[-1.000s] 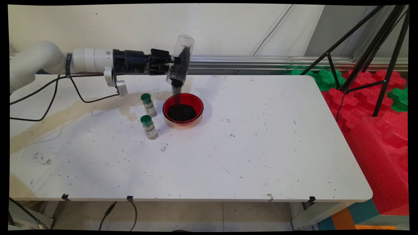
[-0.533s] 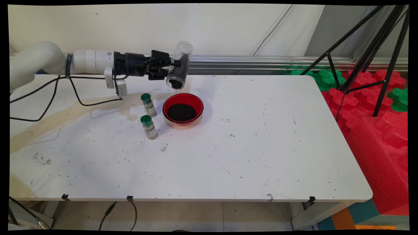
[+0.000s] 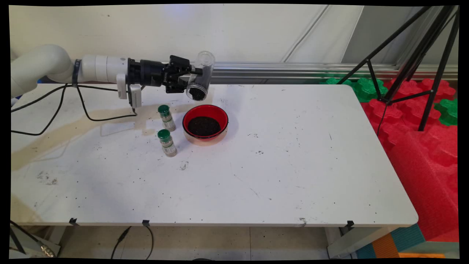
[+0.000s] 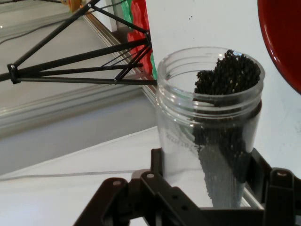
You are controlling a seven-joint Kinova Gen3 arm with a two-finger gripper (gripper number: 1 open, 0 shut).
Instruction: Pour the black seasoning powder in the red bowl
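My gripper (image 3: 194, 77) is shut on a clear plastic jar (image 3: 199, 77), holding it tilted with its open mouth pointing down and toward the camera, above the far left rim of a red bowl (image 3: 222, 116). Black granules lie in the bowl and some remain near the jar's mouth. In the hand view the jar (image 4: 207, 127) stands between the black fingers (image 4: 263, 174), with granules heaped against one side of its mouth, and the bowl's red rim (image 4: 282, 42) shows at the top right. No stream falls from the jar.
Two small green-capped bottles (image 3: 166, 117) (image 3: 167, 142) stand upright just left of the bowl. A black tripod (image 3: 410, 55) and red and green foam blocks (image 3: 421, 121) stand beyond the table's right edge. Black cables (image 3: 84, 110) hang under the arm. Scattered granules speck the table (image 3: 256, 176).
A second ago granules were streaming from the steeply tipped jar into the bowl. The jar has since rotated back toward level and dropped a little, and the stream has stopped.
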